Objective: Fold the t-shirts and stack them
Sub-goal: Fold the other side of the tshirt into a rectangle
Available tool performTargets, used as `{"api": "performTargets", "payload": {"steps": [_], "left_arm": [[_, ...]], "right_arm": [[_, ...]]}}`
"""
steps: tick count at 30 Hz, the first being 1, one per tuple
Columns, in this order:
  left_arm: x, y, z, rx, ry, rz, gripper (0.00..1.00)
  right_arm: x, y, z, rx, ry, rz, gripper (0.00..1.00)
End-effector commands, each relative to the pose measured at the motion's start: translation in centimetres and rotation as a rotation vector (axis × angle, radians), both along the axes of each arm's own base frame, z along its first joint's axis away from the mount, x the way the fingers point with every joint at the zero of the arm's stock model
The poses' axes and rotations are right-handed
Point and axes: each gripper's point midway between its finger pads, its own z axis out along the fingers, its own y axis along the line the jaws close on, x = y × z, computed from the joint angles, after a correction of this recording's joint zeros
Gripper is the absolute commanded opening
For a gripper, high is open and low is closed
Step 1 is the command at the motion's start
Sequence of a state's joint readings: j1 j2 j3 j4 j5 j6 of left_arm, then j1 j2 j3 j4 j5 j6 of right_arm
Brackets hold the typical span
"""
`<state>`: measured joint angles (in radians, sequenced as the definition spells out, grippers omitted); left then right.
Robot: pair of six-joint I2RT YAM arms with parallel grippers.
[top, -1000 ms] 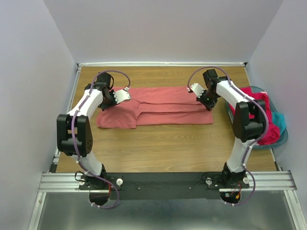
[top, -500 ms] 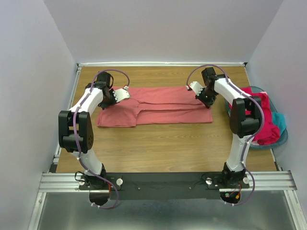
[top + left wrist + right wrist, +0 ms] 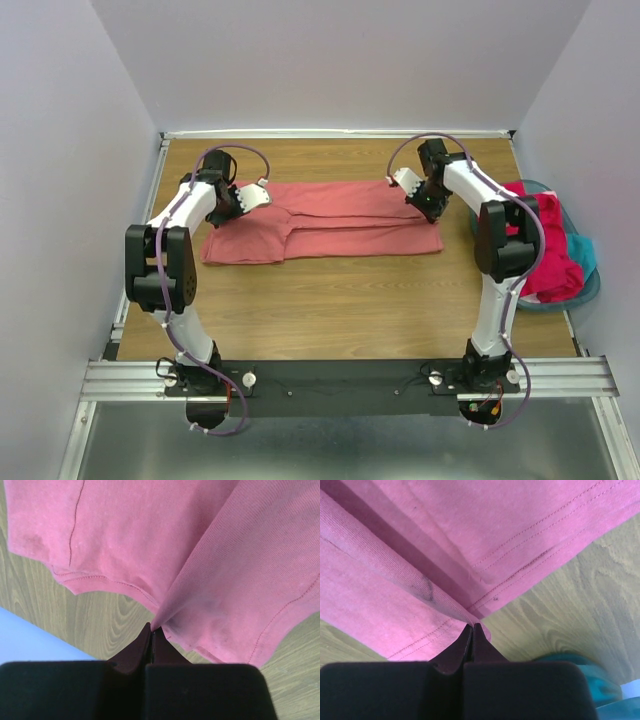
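The salmon-pink t-shirt [image 3: 340,225], part-folded into a long band, lies toward 12 o'clock on the tabletop [image 3: 330,310], my left gripper [image 3: 151,629] and right gripper [image 3: 472,626] each clamped midway along a short end, while the magenta-red and teal t-shirts [image 3: 552,268] wait unfolded in the basket [image 3: 592,285] at 3 o'clock.

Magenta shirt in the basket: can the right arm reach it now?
Likely not yet. The magenta shirt lies uncovered in the teal basket beside that arm, but the right gripper is shut on the salmon-pink shirt; it must let go first.
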<state>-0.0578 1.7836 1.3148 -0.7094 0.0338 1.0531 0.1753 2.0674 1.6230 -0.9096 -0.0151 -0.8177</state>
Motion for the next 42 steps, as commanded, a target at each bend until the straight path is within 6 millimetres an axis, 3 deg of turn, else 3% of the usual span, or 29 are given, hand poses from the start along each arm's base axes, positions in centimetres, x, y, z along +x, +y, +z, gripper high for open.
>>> {"api": "performTargets", "payload": {"steps": [1,5,7,9,13,15,18,21,23,26,29,34,37,42], "left_arm": [[1.0,0.7,0.1,0.007,-0.025,0.024,0.00],[1.1,1.0,-0.4,0.007,-0.017,0.034,0.00],[1.1,1.1,-0.7,0.002,-0.014,0.041,0.00],[1.2,1.0,-0.7,0.000,-0.015,0.045,0.08],[1.1,1.2,0.2,-0.031,-0.022,0.060,0.34],[0.8,2.1,1.0,-0.064,-0.021,0.089,0.38],[-0.4,3.5,2.6,-0.125,-0.022,0.144,0.43],[-2.5,3.4,3.4,-0.216,0.010,0.167,0.49],[-3.5,3.8,3.7,-0.286,0.014,0.198,0.51],[-5.8,4.3,2.2,-0.365,0.075,0.252,0.52],[-6.8,5.1,1.0,-0.418,0.110,0.306,0.52],[-8.0,4.6,-1.3,-0.500,0.170,0.329,0.52],[-8.1,4.2,-1.8,-0.532,0.170,0.335,0.52],[-7.7,4.1,-1.1,-0.549,0.182,0.328,0.53]], "right_arm": [[0.9,-0.8,-0.2,-0.035,-0.006,-0.002,0.01],[1.3,-0.7,-0.2,-0.029,-0.011,-0.007,0.02],[1.4,-0.8,-0.2,-0.030,-0.011,-0.012,0.08],[1.6,-0.7,-0.1,-0.024,-0.016,-0.019,0.28],[2.4,-0.5,1.8,0.000,-0.066,-0.057,0.47],[3.0,-0.6,3.8,0.059,-0.106,-0.113,0.55],[1.8,-1.4,5.8,0.148,-0.089,-0.208,0.56],[-1.3,-1.8,6.0,0.248,0.004,-0.311,0.56],[-3.6,-1.8,4.9,0.288,0.076,-0.373,0.56],[-5.9,-0.6,3.7,0.354,0.163,-0.425,0.56],[-6.9,-0.6,2.5,0.393,0.217,-0.479,0.57],[-7.3,-0.7,1.5,0.403,0.258,-0.527,0.57],[-6.9,-0.3,2.2,0.428,0.255,-0.564,0.59],[-8.2,0.6,2.6,0.463,0.309,-0.606,0.61]]}}
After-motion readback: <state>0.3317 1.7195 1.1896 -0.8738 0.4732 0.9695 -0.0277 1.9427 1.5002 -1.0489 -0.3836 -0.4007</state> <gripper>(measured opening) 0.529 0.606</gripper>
